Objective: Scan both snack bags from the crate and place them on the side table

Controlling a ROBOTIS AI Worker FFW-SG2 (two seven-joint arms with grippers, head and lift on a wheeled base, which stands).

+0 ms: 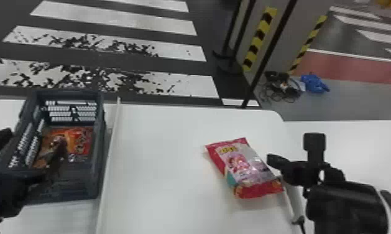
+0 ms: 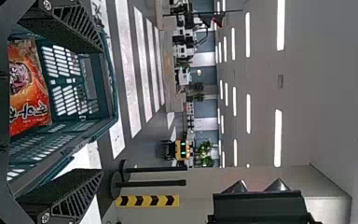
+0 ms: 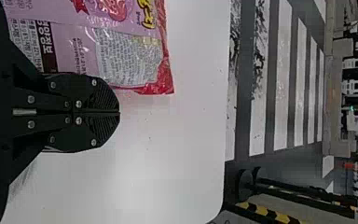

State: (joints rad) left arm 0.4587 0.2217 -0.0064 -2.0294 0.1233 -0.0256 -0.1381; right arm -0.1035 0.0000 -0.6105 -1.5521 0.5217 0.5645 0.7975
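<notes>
Black and bulky in the head view's near right corner, the right arm [image 1: 347, 205] reaches over a white surface [image 1: 157, 174], its right hand [image 1: 271, 160] beside a red-and-pink snack bag [image 1: 242, 165]. The bag lies on the surface, its printed front up, near the right-hand end. The right wrist view shows that hand's two fingers [image 3: 105, 95] pressed together, tips level with the bag's side; whether they touch it cannot be told.

Across a raised white strip [image 1: 112, 149], an orange snack bag [image 1: 81, 140] rests at the bottom of a dark, slotted crate [image 1: 99, 149]. Above the crate, the left hand [image 1: 34, 141] hangs with its fingers spread wide and nothing between them, the orange bag below.

To the right of the main surface stretches a second white surface [image 1: 371, 133]. Beyond, worn white crossing stripes [image 1: 185, 85] cross a dark floor, and slim black posts [image 1: 266, 59] stand by yellow-and-black guards [image 1: 258, 39]. Coiled cables [image 1: 281, 90] and a crumpled blue item [image 1: 314, 83] lie on grey floor.
</notes>
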